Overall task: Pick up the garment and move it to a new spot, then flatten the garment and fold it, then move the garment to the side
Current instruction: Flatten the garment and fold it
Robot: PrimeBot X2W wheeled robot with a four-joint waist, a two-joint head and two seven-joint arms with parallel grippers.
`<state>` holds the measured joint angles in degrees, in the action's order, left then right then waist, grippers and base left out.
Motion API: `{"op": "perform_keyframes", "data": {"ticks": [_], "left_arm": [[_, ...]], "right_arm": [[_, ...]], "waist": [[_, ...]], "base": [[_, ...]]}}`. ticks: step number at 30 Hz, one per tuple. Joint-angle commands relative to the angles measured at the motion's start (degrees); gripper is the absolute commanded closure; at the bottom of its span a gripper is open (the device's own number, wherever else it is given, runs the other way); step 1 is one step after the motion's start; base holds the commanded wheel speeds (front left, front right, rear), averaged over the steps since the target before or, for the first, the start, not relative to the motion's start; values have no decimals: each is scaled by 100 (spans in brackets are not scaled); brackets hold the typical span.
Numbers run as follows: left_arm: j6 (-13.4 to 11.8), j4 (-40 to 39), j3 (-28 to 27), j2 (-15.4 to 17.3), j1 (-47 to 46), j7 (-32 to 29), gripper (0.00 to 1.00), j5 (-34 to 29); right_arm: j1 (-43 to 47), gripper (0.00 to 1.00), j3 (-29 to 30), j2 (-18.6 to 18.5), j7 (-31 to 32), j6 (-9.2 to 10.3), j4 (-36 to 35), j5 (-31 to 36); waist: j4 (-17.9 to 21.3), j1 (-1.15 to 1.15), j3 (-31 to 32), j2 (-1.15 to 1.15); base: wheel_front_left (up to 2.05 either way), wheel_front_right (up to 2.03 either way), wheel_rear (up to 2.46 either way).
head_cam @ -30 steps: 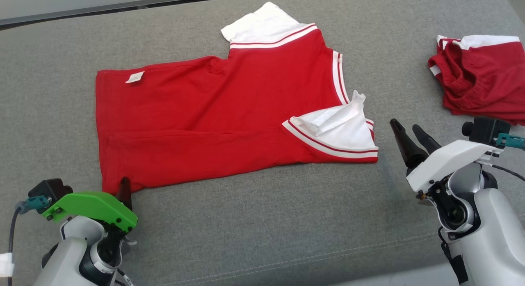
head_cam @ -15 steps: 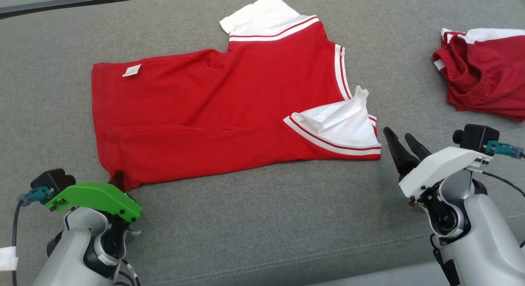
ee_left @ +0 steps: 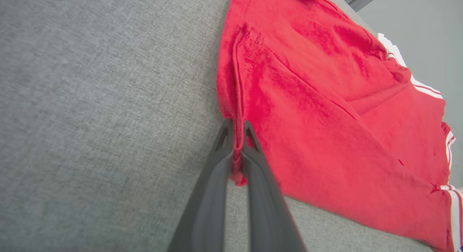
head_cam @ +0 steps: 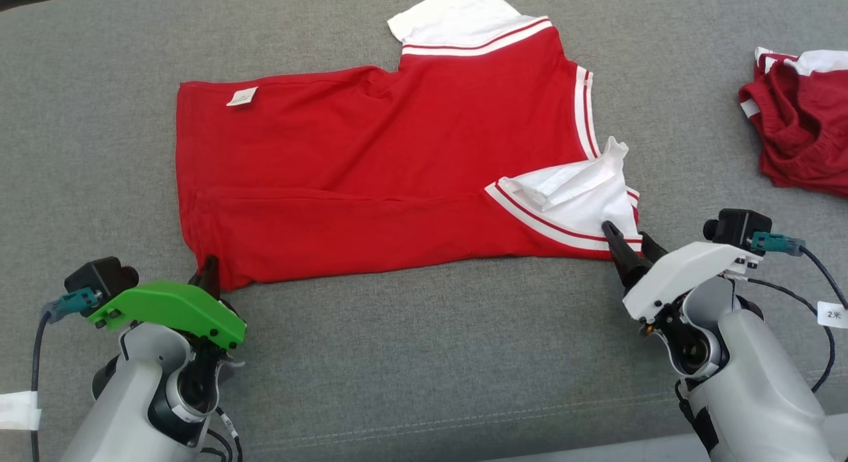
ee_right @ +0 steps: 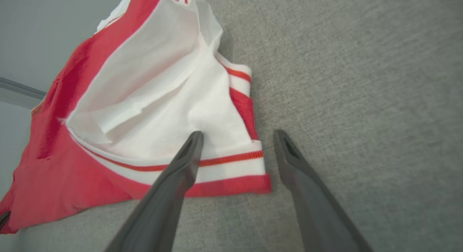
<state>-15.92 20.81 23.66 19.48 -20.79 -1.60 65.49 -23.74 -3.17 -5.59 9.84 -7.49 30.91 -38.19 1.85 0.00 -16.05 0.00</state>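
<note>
Grey padded surface (head_cam: 424, 356) w/ red shirt (head_cam: 371, 177) spread flat at centre. L gripper (ee_left: 237, 127) pinches near-left hem corner (ee_left: 231, 107); R gripper (ee_right: 238, 136) gapes astride near-right sleeve cuff (ee_right: 231, 169), not yet closed. Risk: lifting w/ one corner held drags and bunches cloth.

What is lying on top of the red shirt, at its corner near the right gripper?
A white sleeve with red stripes, folded back onto the red shirt. The fabric beneath it is covered.
</note>
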Motion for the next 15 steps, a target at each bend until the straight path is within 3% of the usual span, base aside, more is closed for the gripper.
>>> {"op": "perform_keyframes", "data": {"ticks": [1,2,3,7,15], "left_arm": [[-20,-12,-7,10,10,25,100,-29],[-23,-31,3,10,6,20,100,-38],[-28,-53,10,9,3,15,100,-44],[34,-134,44,52,-14,64,100,-99],[63,-465,70,248,130,224,100,-289]], "right_arm": [[2,0,-57,46,1,0,85,14],[-47,0,-123,55,-6,0,164,13],[-91,42,-194,61,-39,0,237,20],[-243,100,-367,2,-206,0,423,-77],[-266,100,-391,-269,-42,0,58,-935]], "waist": [[-18,0,-17,0],[-28,0,-22,0],[-38,0,-26,0],[-69,0,-16,0],[-51,0,98,0]], "base": [[0,0,0],[0,0,0],[0,0,0],[0,0,0],[0,0,0]]}}
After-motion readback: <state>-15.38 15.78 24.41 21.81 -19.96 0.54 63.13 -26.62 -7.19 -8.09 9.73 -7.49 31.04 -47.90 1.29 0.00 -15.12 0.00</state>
